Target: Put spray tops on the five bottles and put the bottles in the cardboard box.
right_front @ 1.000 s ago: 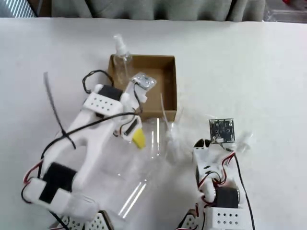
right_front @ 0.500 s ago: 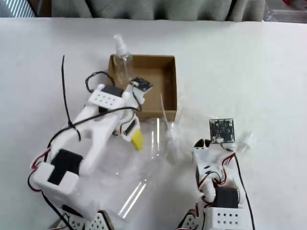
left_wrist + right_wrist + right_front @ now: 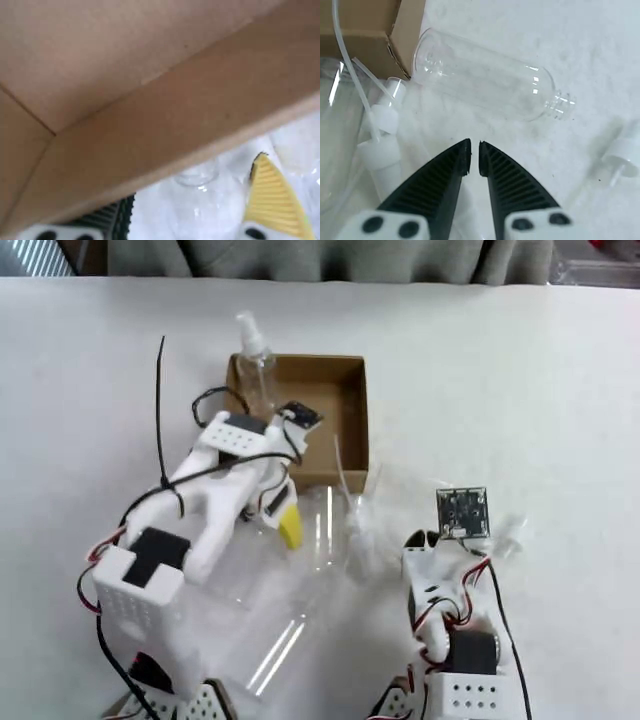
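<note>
The cardboard box [image 3: 345, 430] sits mid-table, its inner wall [image 3: 150, 100] close in the left wrist view. A clear bottle with a white spray top [image 3: 254, 365] stands upright at its back left corner. My left gripper [image 3: 190, 220] hangs open just in front of the box, yellow finger [image 3: 288, 527] on one side, over the rim of a clear bottle [image 3: 197, 177]. My right gripper [image 3: 474, 156] is shut on nothing above the table. Beyond it lies a topless clear bottle [image 3: 485, 82], with spray tops [image 3: 380, 145] to one side and another spray top [image 3: 620, 162] opposite.
More clear bottles [image 3: 320, 530] and spray tops [image 3: 360, 520] lie between the two arms, in front of the box. A loose spray top [image 3: 510, 533] lies beside the right arm [image 3: 450, 590]. The table's back and right side are bare white.
The left arm's rear links have swung up and rightward, and its wrist has tilted. The yellow finger stays by the box's front wall. The right arm has not moved.
</note>
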Robot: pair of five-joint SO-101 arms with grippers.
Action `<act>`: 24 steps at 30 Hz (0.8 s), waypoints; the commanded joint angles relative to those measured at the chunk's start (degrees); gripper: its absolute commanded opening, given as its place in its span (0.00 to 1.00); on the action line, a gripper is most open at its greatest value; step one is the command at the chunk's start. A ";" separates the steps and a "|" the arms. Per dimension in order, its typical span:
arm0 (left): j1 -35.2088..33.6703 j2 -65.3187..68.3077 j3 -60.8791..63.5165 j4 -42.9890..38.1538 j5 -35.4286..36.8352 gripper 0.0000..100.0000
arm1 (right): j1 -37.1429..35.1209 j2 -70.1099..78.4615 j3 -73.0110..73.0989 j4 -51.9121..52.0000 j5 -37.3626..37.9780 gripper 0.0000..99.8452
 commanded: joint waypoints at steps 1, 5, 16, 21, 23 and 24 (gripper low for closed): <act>-0.48 -0.31 -2.81 1.14 -0.97 0.26 | -0.57 -0.22 0.53 0.31 0.79 0.02; -0.84 -0.31 -2.73 1.85 -1.05 0.13 | -0.57 -0.22 0.53 0.31 0.79 0.02; -1.01 -0.92 -3.43 5.89 -1.14 0.33 | -0.57 -0.22 0.53 0.40 0.88 0.02; -1.63 -4.35 -5.63 10.64 -3.25 0.33 | -0.57 -0.22 0.53 0.40 0.88 0.02; -1.98 -6.73 -4.84 12.13 -6.68 0.33 | -0.57 -0.22 0.53 0.40 0.88 0.02; -1.98 -7.78 -3.87 12.31 -7.82 0.33 | -0.57 -0.22 0.53 0.40 0.97 0.02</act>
